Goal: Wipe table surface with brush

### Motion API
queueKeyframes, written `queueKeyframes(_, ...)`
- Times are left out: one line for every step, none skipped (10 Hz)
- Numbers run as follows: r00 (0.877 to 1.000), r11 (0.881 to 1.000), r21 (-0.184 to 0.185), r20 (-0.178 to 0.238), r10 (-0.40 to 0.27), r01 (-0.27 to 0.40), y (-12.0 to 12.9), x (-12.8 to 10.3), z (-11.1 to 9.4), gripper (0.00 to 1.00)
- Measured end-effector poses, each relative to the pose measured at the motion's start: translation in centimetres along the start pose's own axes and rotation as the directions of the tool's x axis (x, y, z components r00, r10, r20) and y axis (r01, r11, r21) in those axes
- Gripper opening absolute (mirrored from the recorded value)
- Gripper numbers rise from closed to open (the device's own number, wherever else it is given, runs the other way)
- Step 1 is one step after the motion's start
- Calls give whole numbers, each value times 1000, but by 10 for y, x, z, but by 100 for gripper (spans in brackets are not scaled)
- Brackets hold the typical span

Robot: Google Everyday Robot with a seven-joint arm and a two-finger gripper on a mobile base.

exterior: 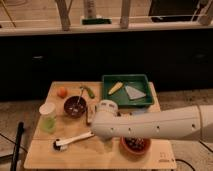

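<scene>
We judge the brush [75, 139] light and stiff, best held mid-handle; the gripper [95, 132] sits at its right end, hold unclear.

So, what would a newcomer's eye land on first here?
The big white arm, stretched in from the picture's right over the table. Its claw sits mid-table at the handle end of the brush, with a green tray behind.
</scene>
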Motion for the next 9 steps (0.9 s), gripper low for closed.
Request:
queueKeyframes(1000, 1000, -10, 22, -4, 4, -2, -2, 1, 80)
queueKeyframes(998, 999, -27, 60, -18, 20, -6, -9, 5, 80)
queueKeyframes(994, 998, -47, 101, -33, 38, -10, -16, 9, 80)
queueKeyframes(992, 997, -58, 120, -48, 55, -13, -23, 13, 80)
queueKeyframes(988, 994, -72, 140, -67, 77, -17, -34, 19, 80)
queueKeyframes(985, 992, -84, 153, -83, 97, -20, -44, 26, 80)
queueKeyframes(983, 990, -92, 160, -90, 106, -21, -48, 32, 80)
queueKeyframes(980, 988, -98, 172, -104, 122, -23, -57, 40, 80)
queueKeyframes(976, 986, -103, 187, -114, 135, -25, -65, 48, 80)
